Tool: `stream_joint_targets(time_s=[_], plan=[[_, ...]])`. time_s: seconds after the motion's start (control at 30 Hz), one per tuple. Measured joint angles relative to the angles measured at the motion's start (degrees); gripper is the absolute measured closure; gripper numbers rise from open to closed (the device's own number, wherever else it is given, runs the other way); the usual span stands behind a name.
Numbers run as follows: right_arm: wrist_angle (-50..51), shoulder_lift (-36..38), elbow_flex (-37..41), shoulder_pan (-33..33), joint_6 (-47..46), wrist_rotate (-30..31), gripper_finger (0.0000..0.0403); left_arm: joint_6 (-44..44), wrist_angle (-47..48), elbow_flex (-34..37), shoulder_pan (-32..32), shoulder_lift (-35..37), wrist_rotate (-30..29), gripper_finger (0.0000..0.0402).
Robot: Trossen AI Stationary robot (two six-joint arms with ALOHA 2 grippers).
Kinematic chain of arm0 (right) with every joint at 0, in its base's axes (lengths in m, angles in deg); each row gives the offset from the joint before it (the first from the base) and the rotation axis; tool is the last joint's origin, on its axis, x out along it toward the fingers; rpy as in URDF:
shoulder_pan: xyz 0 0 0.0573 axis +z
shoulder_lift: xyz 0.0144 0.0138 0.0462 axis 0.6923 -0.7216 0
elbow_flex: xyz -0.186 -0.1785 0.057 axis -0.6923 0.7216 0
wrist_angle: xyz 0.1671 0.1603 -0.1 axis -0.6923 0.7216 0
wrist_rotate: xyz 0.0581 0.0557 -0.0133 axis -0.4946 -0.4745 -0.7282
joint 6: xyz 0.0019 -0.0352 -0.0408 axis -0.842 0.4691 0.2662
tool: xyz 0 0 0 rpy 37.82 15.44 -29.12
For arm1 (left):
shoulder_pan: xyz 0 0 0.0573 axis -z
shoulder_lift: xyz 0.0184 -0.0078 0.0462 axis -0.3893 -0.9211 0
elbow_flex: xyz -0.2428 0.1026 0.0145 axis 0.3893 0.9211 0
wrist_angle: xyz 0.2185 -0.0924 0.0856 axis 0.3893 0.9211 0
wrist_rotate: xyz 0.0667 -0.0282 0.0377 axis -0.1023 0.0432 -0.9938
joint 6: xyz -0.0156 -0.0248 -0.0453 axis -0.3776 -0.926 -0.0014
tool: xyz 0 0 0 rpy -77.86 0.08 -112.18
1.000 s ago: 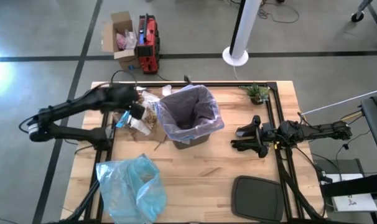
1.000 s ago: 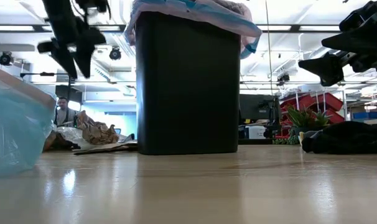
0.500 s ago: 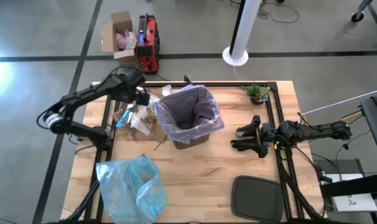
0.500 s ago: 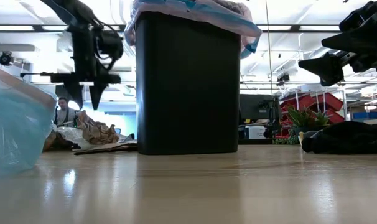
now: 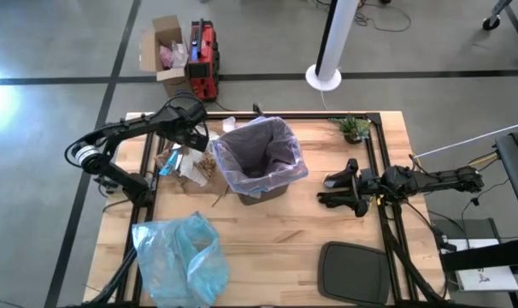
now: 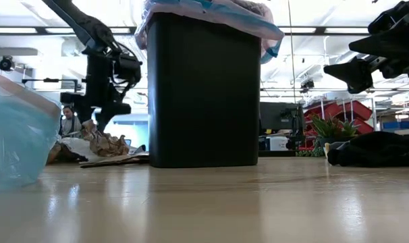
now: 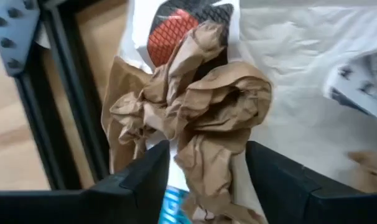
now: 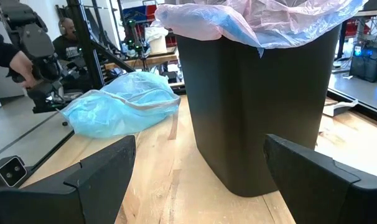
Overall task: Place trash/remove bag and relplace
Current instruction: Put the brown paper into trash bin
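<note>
The black bin (image 6: 204,94) stands mid-table, lined with the pale lavender-pink bag (image 5: 259,150), whose rim folds over the bin's top (image 8: 251,18). The trash (image 5: 186,161), crumpled brown paper and white wrappers, lies on the table left of the bin. My left gripper (image 5: 197,141) is open just above this pile, pointing down. In the left wrist view its fingers (image 7: 145,180) stand on either side of a crumpled brown paper wad (image 7: 201,112). My right gripper (image 5: 329,192) is open and empty, held level right of the bin. My left gripper's open fingers come from above and stand on either side of the brown paper wad's upper part (image 7: 201,155). I cannot tell whether they touch it. The wad rests on the white wrappers of the pile.
A thin light-blue plastic bag (image 5: 180,257) lies at the table's near left. A dark flat lid (image 5: 353,272) lies at the near right. A small plant (image 5: 355,128) stands at the far right. A person (image 6: 69,123) shows beyond the table.
My left gripper has gone toward the table's far edge and the bin, turned about, and come down from high above the table to just over the trash pile. The pile, the bin and my right arm have kept still.
</note>
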Motion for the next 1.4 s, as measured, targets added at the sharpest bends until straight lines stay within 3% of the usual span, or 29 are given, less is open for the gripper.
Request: stream_joint_targets(time_s=[0.1, 0.27, 0.33, 0.53, 0.73, 0.87, 0.97, 1.17, 1.4], plan=[[0.0, 0.0, 0.0, 0.0, 0.0, 0.0, 0.0064, 0.6, -3.2, 2.4, 0.2, 1.5, -0.4, 0.0261], [0.0, 0.0, 0.0, 0.0, 0.0, 0.0, 0.0064, 4.1, -9.4, 7.1, 0.2, 5.6, -0.4, 0.0371], [0.0, 0.0, 0.0, 0.0, 0.0, 0.0, 0.0064, 4.1, -11.0, 8.7, 0.2, 7.4, -0.4, 0.0392], [0.0, 0.0, 0.0, 0.0, 0.0, 0.0, 0.0064, 4.7, -9.1, 9.2, 2.9, 17.8, 1.4, 0.0387], [0.0, 0.0, 0.0, 0.0, 0.0, 0.0, 0.0064, 3.0, -10.1, 1.8, 9.2, 31.0, 6.2, 0.0397], [0.0, 0.0, 0.0, 0.0, 0.0, 0.0, 0.0064, 4.4, -16.7, -1.3, 14.6, 37.7, 6.9, 0.0399], [0.1, 0.0, 0.0, 0.0, 0.0, 0.0, 0.0064, 3.9, -28.9, -1.0, 19.0, 41.0, 9.6, 0.04], [0.0, 0.0, 0.0, 0.0, 0.0, 0.0, 0.0064, 0.9, -49.1, 1.9, 27.9, 38.8, 11.2, 0.0398], [0.0, 0.0, 0.0, 0.0, 0.0, 0.0, 0.0064, 0.6, -56.7, 1.1, 35.8, 26.9, 7.3, 0.0393]])
